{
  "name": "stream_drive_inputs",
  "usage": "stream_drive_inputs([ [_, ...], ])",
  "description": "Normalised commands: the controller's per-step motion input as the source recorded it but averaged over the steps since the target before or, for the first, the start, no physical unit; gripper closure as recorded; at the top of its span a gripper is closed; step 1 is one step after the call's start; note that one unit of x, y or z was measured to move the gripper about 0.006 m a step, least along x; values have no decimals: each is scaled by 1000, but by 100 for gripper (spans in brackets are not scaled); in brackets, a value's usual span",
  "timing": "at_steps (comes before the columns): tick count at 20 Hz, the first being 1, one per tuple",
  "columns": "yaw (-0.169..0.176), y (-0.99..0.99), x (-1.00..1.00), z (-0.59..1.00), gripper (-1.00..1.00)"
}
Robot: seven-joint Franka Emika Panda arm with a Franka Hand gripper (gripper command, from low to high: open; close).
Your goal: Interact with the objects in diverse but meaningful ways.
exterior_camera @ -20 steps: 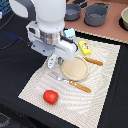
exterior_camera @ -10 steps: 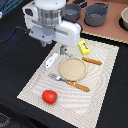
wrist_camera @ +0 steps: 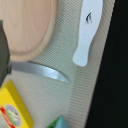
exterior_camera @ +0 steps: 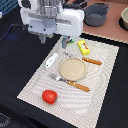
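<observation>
Exterior view: hand [exterior_camera: 42, 38] above white tube [exterior_camera: 51, 61], opening hidden, state unclear.

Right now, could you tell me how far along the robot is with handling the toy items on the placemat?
The white tube looks just set down and released; the red tomato, white tube and yellow packet all lie loose on the placemat around the wooden plate. Nothing appears to be in hand; the arm hangs above the mat's far edge, and its fingers are not clearly visible. The hand is drawing away from the placed tube.
</observation>
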Motion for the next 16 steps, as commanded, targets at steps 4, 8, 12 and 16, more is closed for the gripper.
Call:
stream_drive_inputs([
  [4,200,-518,56,203,-100],
  [8,165,-644,106,212,-100],
  [12,135,-719,149,204,-100],
  [16,95,-799,208,181,-100],
])
